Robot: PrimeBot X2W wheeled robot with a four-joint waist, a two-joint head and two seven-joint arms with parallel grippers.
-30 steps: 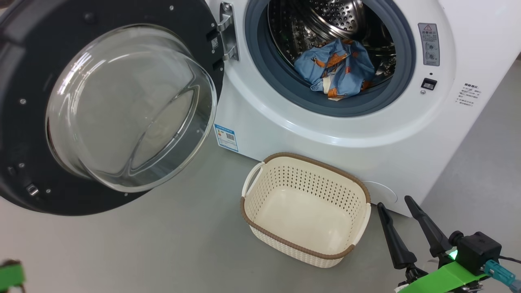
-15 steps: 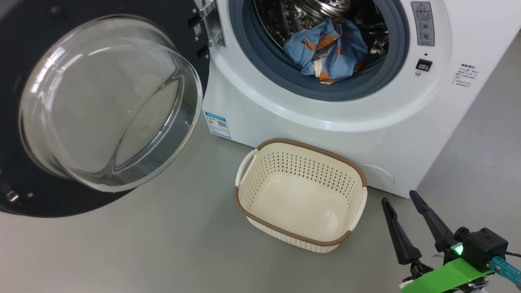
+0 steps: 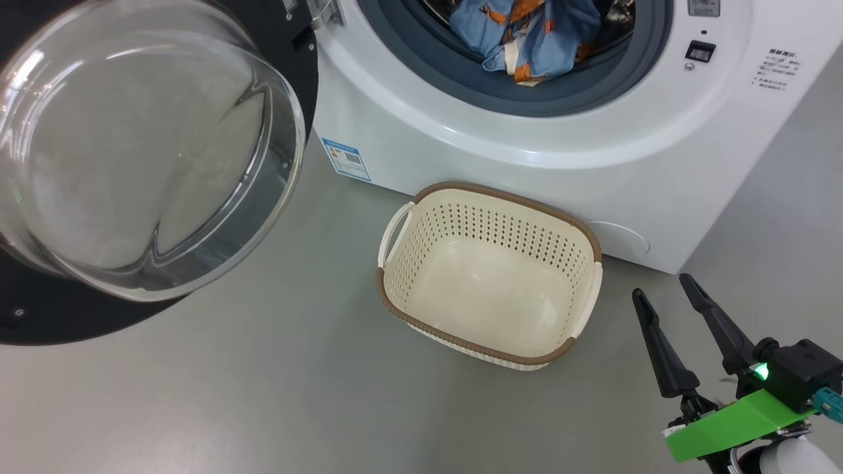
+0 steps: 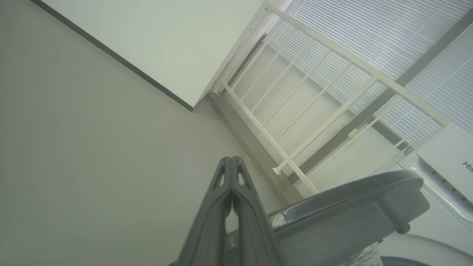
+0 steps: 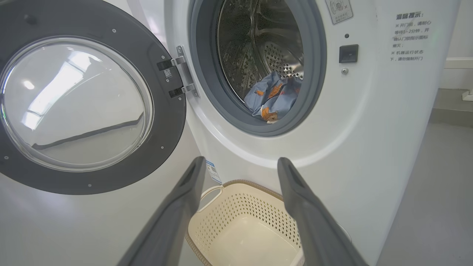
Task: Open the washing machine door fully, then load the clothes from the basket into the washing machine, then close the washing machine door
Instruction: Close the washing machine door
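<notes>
Basket [image 3: 487,227] stands upright, mouth up — long side along the washing machine [image 3: 500,174].

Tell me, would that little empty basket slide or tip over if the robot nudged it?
Probably light: the basket is thin perforated plastic and empty. Being low and wide on the smooth floor, it would likely slide rather than tip. Its walls look fairly stiff, so it should hold its shape if lifted.
</notes>
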